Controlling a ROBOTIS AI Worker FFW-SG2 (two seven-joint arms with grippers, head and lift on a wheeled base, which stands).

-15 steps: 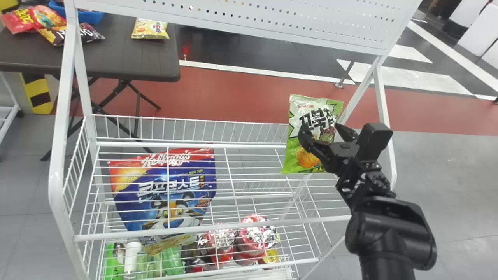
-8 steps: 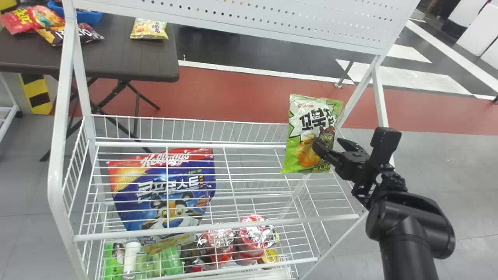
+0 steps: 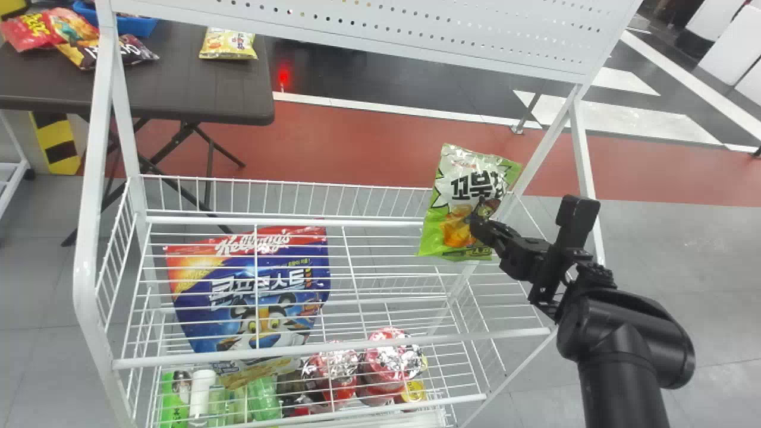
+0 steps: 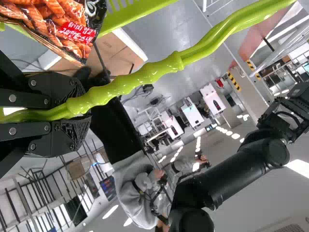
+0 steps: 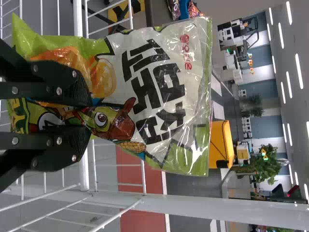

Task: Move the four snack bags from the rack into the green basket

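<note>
Right of centre in the head view, the right gripper is pinching the green-and-white snack bag, its fingers clamped on the bag's front. The right arm is rising from the lower right, bending at the wrist and pointing its gripper toward the upper left. The bag is tilting, its top leaning to the right, and is overlapping the far rail of the white wire rack near its right-hand end; whether it is touching the rail, one cannot tell. At the left of the right wrist view, both fingers of the right gripper are gathering the bag's film into a fold.

At the left of the left wrist view, the left gripper is clamping the handle of the green basket. An orange-and-black snack bag is lying against the basket's rim, upper left.
</note>
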